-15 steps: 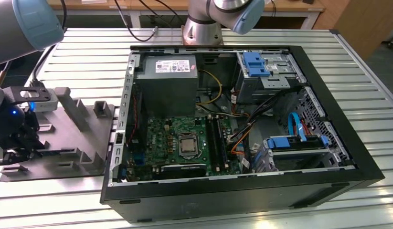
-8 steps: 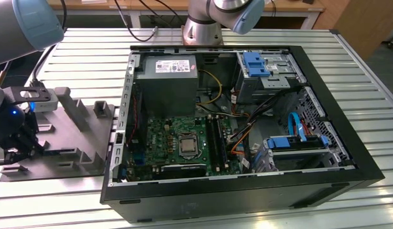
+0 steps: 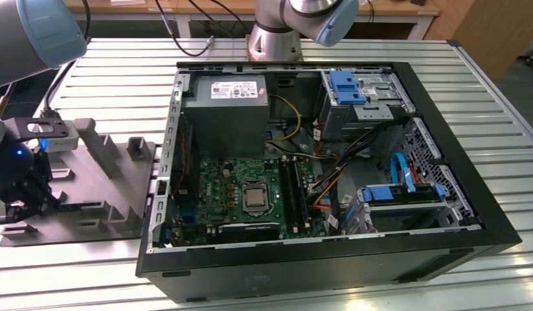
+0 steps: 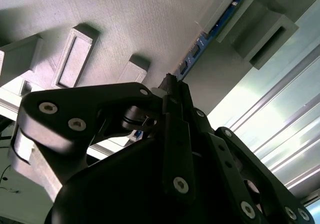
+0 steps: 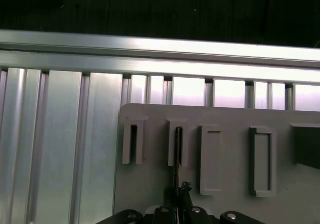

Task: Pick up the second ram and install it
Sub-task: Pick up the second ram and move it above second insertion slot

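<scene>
The gripper (image 3: 20, 197) is over at the grey holder tray (image 3: 102, 214) on the exterior view's left, well apart from the open computer case (image 3: 335, 259). In both wrist views the second ram (image 4: 220, 23) stands on its long edge in one of the tray's narrow slots, blue face showing only in the second. From above, in the first wrist view, it is just a thin dark line (image 5: 177, 154) running out of its slot block.

The fingertips (image 5: 179, 188) sit either side of that line, drawn right in. They look closed on the stick, pinching its two flat faces, and no gap shows between pad and board.

The pick looks to be the step in hand, so the grip is what matters. The pinch should sit square to the board so the stick hangs straight. Any lift should run straight out along the slot walls, because a tilt would likely wedge the thin board against the grey block. The clamp wants to be firm but not hard, since the board is thin and carries chips.

The memory slots (image 3: 292, 188) lie beside the processor socket (image 3: 253, 197) inside the case.
</scene>
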You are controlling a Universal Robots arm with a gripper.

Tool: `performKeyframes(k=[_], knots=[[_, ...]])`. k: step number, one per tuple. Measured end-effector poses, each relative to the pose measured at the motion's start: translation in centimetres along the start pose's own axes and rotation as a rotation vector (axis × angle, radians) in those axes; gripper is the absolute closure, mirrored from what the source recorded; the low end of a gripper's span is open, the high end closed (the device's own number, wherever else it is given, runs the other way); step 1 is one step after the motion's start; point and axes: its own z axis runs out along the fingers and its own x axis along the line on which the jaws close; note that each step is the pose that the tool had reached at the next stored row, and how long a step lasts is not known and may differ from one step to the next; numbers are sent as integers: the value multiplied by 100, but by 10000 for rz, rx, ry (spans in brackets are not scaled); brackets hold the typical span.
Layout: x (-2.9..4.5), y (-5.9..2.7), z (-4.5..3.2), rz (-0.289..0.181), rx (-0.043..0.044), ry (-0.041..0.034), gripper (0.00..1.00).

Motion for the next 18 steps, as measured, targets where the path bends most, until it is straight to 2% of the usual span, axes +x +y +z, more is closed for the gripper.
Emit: performKeyframes(k=[2, 15, 18], knots=[[0, 0, 0, 0, 0, 0, 88], [-1, 1, -37, 2, 2, 0, 88], [-2, 2, -38, 154, 5, -4, 88]])
